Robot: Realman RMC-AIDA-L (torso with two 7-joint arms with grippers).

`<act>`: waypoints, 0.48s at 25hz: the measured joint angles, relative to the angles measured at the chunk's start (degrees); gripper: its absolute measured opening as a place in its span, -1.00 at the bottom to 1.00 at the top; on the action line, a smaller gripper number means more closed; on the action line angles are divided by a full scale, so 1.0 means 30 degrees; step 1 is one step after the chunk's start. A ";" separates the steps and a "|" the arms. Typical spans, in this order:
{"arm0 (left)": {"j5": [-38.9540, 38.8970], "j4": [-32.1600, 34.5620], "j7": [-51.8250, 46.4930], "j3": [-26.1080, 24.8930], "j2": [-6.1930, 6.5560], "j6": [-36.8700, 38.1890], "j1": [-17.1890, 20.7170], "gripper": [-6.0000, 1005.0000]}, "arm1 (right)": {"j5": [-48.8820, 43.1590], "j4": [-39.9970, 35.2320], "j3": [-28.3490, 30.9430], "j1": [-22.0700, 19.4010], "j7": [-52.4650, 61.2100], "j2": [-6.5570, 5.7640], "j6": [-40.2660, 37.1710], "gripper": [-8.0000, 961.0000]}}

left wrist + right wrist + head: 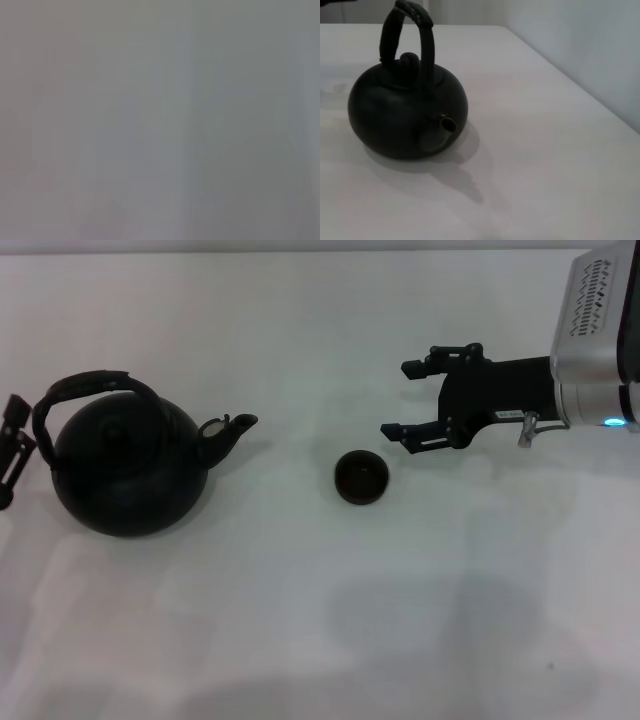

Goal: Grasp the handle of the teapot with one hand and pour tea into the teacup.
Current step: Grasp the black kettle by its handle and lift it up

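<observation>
The matte-black teapot (pixel 128 468) stands upright on the white table at the left, its spout (pixel 232 430) pointing toward the teacup. Its arched handle (pixel 92 388) rises over the lid. The small dark teacup (pixel 360 477) sits upright near the middle, apart from the spout. My left gripper (pixel 12 448) shows only partly at the left edge, just beside the handle's end. My right gripper (pixel 400 400) is open and empty, above and right of the teacup. The right wrist view shows the teapot (pixel 405 117), its handle (pixel 405 35) and its spout (pixel 442 131). The left wrist view shows only a grey surface.
The white table (pixel 320 620) spreads all around the two objects. In the right wrist view the table's edge (pixel 570 80) runs beside a pale wall.
</observation>
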 joint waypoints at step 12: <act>0.0457 -0.1123 -0.0030 0.0149 -0.0059 -0.0058 -0.0297 0.57 | -0.0017 -0.0231 0.1374 -0.0164 -0.0363 -0.0049 0.0489 0.80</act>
